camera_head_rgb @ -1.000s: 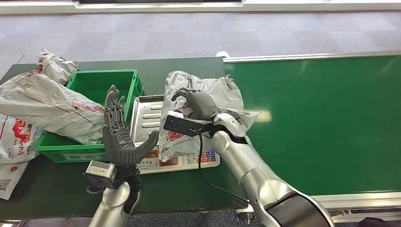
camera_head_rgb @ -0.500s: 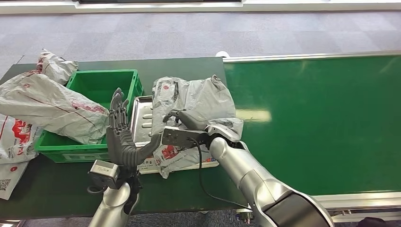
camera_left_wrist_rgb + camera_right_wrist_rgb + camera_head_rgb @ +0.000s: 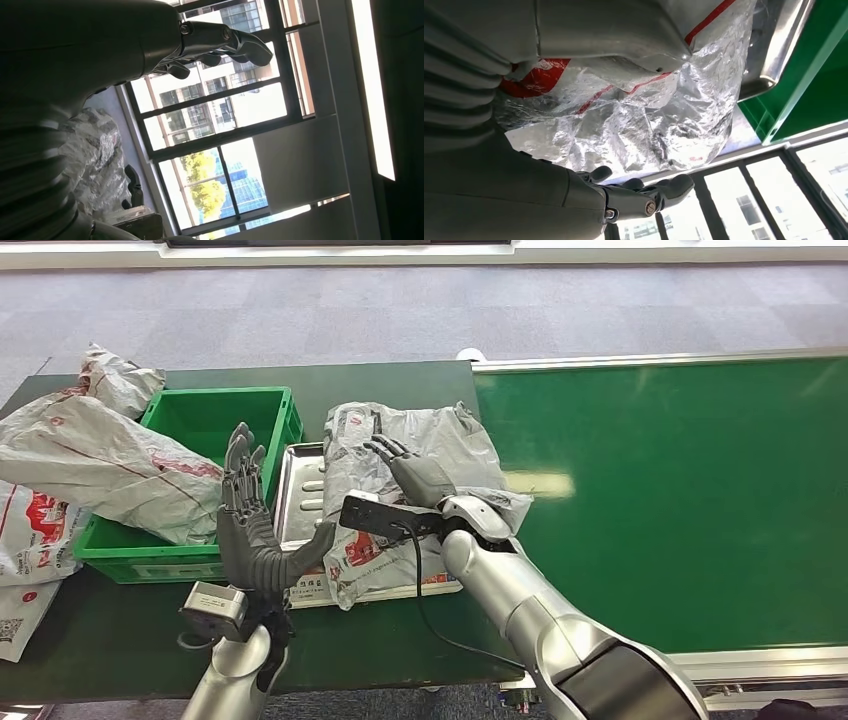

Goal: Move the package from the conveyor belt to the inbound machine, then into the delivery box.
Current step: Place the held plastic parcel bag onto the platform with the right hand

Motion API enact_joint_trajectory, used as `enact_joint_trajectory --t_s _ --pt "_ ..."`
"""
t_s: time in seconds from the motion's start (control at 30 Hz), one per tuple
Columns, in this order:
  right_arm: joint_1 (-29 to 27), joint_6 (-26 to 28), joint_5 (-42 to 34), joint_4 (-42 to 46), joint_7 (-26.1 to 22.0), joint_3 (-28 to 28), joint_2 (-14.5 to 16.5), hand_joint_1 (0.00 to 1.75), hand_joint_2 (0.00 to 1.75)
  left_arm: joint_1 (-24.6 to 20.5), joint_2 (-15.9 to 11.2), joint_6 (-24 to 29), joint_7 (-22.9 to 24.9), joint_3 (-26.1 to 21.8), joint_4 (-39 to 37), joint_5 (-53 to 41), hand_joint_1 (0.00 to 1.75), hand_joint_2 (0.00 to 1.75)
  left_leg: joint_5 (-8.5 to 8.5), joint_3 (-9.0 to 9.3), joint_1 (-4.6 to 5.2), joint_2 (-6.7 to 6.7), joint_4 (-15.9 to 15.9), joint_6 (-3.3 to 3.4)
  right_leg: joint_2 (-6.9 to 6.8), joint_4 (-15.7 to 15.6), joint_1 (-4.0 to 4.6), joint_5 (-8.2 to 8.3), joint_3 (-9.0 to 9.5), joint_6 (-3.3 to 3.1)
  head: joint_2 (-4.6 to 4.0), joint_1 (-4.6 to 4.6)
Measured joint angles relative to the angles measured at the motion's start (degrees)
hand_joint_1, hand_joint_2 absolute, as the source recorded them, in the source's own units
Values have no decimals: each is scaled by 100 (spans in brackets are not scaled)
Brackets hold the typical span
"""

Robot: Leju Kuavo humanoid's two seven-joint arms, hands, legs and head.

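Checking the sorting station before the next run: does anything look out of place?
Yes. A large grey package lies draped over the green bin's rim rather than inside, and more packages spill across the table beside it.

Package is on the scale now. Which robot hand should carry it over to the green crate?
Left, probably. The left robot hand stands open between the package and the green crate, beside the scale. The right robot hand lies open on the package, farther from the crate.

Crinkled glossy plastic package [image 3: 415,455] on a ribbed shiny metal tray [image 3: 302,490], beside a smooth green plastic box [image 3: 215,420].
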State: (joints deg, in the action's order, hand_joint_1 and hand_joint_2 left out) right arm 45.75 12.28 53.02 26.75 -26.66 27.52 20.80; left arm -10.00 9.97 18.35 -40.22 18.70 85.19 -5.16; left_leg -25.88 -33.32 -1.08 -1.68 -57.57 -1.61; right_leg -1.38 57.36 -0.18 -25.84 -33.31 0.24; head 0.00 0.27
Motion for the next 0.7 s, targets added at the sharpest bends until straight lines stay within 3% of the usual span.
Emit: enact_joint_trajectory --t_s 0.13,0.33,0.7 --pt "-184 342 -154 254 -60 4 -27 0 0 75 -31 95 0 -9 97 2 0 175 0 0 0 0 0 0 0 0 0 0 -2 0 0 0" --pt "-414 445 -327 623 -187 -7 -87 0 0 153 -61 132 0 -11 186 32 0 175 0 -2 0 0 0 0 0 0 0 0 -4 0 0 -1" --pt "-1070 920 -442 1723 -202 -105 -387 0 0 312 -113 189 0 -21 273 167 0 175 -1 -4 0 1 0 0 -1 -1 -1 0 -4 0 0 0"
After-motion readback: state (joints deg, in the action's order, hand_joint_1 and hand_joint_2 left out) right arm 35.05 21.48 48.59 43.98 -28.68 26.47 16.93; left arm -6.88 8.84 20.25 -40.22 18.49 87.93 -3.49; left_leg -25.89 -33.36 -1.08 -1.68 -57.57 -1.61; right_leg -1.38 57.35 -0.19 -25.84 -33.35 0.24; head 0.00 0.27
